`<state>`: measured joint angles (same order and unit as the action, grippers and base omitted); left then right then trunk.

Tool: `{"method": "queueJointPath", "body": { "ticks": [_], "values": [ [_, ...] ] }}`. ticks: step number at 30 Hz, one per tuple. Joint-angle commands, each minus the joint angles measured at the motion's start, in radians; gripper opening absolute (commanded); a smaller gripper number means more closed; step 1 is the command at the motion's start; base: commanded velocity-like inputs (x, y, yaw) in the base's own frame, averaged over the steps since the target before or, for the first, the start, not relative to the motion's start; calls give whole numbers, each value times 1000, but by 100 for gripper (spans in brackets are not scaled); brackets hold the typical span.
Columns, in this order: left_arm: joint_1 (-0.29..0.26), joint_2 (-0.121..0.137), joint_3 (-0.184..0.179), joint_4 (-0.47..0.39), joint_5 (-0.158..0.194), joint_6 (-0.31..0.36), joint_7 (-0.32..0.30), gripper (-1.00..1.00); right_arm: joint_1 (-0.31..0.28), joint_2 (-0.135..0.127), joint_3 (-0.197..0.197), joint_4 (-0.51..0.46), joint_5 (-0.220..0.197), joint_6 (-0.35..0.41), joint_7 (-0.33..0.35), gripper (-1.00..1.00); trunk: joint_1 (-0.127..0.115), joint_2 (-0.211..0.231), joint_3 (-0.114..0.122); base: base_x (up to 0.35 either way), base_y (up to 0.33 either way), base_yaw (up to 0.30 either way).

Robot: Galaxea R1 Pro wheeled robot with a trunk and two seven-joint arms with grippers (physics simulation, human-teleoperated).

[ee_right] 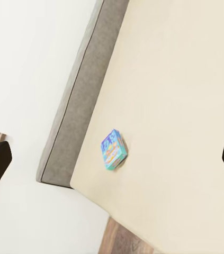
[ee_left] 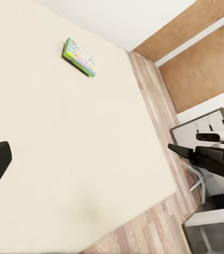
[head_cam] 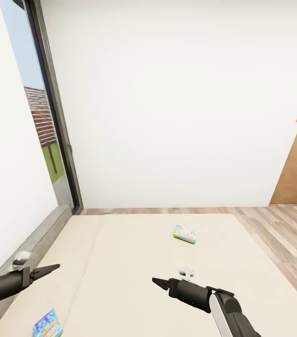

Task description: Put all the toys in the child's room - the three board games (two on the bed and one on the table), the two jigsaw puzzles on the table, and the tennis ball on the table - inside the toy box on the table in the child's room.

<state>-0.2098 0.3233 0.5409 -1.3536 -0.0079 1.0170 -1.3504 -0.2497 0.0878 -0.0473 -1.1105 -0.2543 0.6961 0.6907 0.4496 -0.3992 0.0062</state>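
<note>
Head view: beige bed (head_cam: 134, 271) against a white wall (head_cam: 176, 93), grey headboard (head_cam: 31, 248) at left, window (head_cam: 40, 121), wood floor (head_cam: 279, 229). Pale green-edged board game (head_cam: 185, 234) lies mid-bed; blue board game (head_cam: 47, 325) near the headboard. Left gripper (head_cam: 50, 269) and right gripper (head_cam: 160, 282) hover empty; fingers spread wide.

Left wrist view: green-edged game (ee_left: 80, 56) on the mattress.

Right wrist view: blue game (ee_right: 113, 150) beside the headboard (ee_right: 80, 106).

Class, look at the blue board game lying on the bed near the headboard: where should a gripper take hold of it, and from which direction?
The blue board game lies flat on the bed, so probably descend from above with the left gripper, the nearer one, and close the jaws across two opposite edges.
</note>
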Motion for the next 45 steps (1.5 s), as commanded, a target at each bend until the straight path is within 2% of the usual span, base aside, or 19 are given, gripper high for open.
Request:
{"method": "queueJointPath", "body": {
  "ticks": [1, 18, 45],
  "values": [
    [0, 0, 1, 1, -1, 10, -5, 100, 0, 1, -3, 0, -2, 6, 3, 100, 0, -1, 0, 0, 275, 0],
    [0, 0, 1, 1, -1, 9, -1, 100, 0, 1, -3, 0, -2, 6, 3, 100, 0, -1, 0, 0, 256, 0],
    [0, 0, 1, 1, -1, 8, -1, 100, 0, 1, -2, 0, -1, 6, -5, 100, 0, -1, 0, -10, 115, 0]
  ]
}}
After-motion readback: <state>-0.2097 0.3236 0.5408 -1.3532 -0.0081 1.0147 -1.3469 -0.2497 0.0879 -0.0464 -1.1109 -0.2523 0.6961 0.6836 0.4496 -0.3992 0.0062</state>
